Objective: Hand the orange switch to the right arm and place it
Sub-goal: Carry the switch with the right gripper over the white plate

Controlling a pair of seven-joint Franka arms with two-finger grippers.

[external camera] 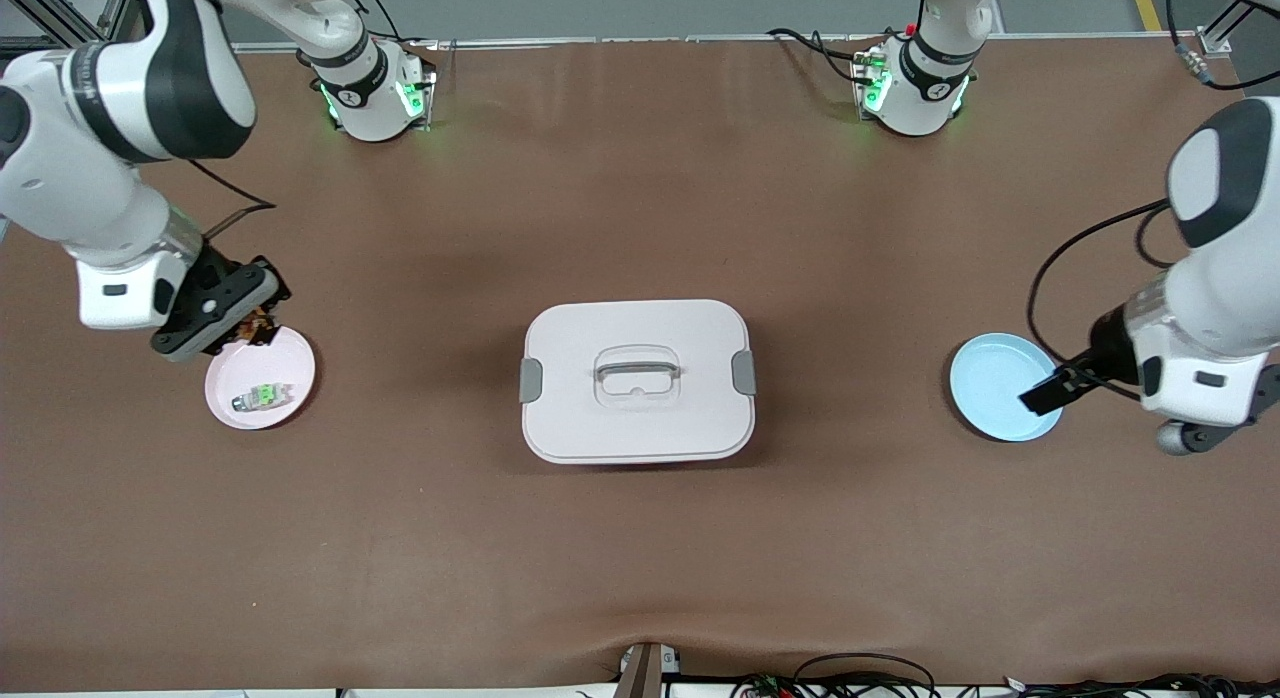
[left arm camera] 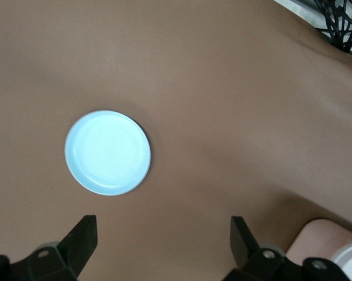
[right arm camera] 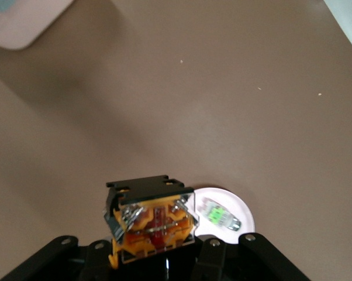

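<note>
Pale rounded lidded box (external camera: 638, 380) with grey handle sits mid-table between my two grippers.
My right gripper (external camera: 255, 326) clamps the black-and-orange blocky switch (right arm camera: 153, 219) over the pink round plate (external camera: 291, 372), with a green-centred clear part (external camera: 262, 396) below; my left gripper (left arm camera: 164, 241) moves, fingers apart, over the light-blue round plate (external camera: 990, 378).

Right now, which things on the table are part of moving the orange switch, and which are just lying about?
Job:
- orange switch, held in the shut right gripper over the pink plate
- left gripper, open over the blue plate

Lying about:
- green-centred part
- lidded box
</note>
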